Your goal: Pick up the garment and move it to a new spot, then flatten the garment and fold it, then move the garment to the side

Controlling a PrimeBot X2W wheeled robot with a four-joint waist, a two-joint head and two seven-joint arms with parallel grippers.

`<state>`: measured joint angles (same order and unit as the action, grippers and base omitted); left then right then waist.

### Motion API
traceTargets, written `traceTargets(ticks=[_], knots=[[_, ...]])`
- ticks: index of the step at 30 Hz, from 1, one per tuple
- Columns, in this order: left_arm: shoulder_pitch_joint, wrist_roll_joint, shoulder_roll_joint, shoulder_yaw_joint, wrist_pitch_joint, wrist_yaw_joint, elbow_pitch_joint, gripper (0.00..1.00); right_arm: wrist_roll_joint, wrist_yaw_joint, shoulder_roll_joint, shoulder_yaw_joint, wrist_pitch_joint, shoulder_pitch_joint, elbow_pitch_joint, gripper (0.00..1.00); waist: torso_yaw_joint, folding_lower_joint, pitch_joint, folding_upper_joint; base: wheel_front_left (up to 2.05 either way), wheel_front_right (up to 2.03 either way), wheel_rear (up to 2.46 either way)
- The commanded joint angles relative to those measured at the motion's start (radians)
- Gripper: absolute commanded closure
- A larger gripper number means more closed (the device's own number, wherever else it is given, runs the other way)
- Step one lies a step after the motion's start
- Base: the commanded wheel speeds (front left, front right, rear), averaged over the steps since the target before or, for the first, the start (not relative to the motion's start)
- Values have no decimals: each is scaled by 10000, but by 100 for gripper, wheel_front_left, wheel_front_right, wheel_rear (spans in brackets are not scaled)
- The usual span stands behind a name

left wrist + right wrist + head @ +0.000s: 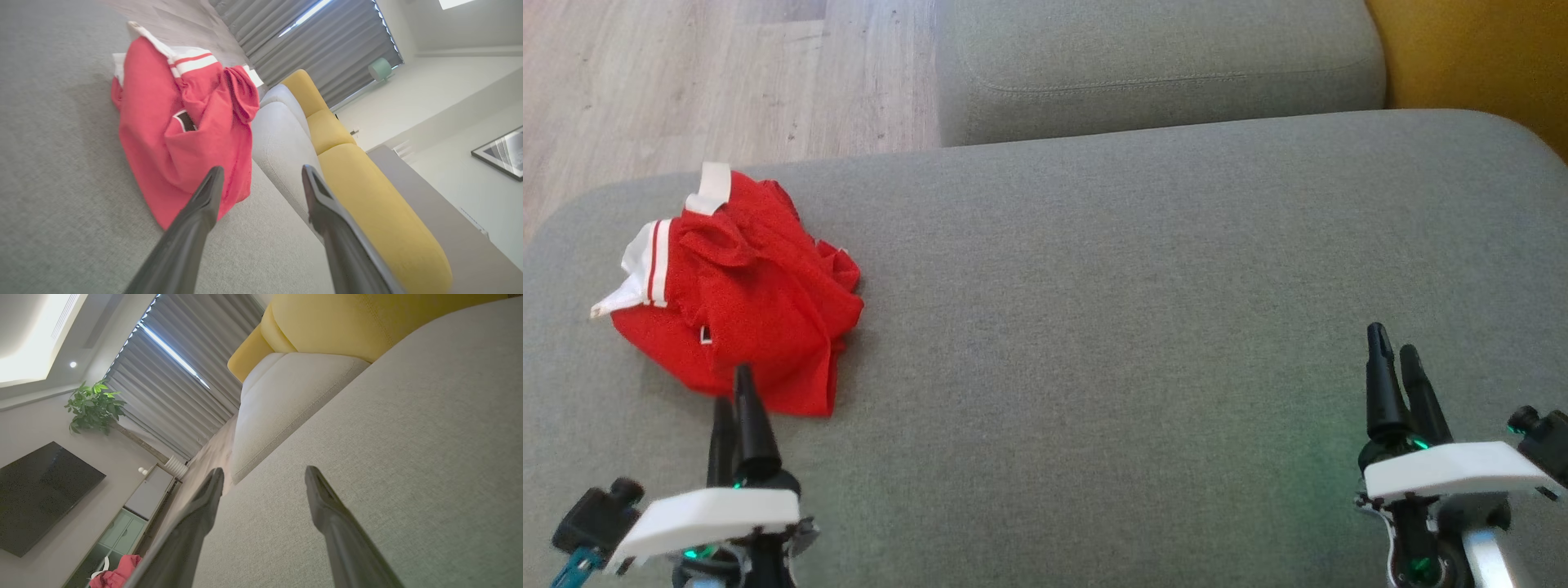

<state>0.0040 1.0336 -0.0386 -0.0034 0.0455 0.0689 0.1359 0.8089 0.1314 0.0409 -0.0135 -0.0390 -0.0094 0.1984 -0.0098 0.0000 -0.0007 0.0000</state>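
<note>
Crumpled red shirt (739,286) on the grey sofa seat (1135,286), just in front of the left gripper (732,388), its jaws wide and empty, right gripper (1392,340) well apart from the shirt, jaws wide, holding nothing

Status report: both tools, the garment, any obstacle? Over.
Left tool open, empty, tips by the red garment. Right tool open, empty, far right. Garment crumpled on grey cushion. No obstacle seen.

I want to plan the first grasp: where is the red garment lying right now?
In the head view the red garment lies crumpled on the left part of the grey cushion, near its far edge, directly ahead of the open left gripper.
</note>
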Motion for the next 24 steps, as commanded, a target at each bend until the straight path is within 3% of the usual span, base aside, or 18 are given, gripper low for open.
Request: traceTargets(ticks=[1,10,24], knots=[[-298,-486,-73,5,132,-49,-488,0,-463,-3,56,153,-189,-436,-464,0,-12,0,2,0,0,0,0],[-297,-2399,-78,-573,395,107,-714,0,-1874,-4,61,423,-453,-452,-572,0,-49,0,2,0,0,0,0],[-353,-4645,-347,-1358,777,-441,-875,0,-4029,-5,68,697,-837,-472,-759,0,-31,0,-35,0,0,0,0]])
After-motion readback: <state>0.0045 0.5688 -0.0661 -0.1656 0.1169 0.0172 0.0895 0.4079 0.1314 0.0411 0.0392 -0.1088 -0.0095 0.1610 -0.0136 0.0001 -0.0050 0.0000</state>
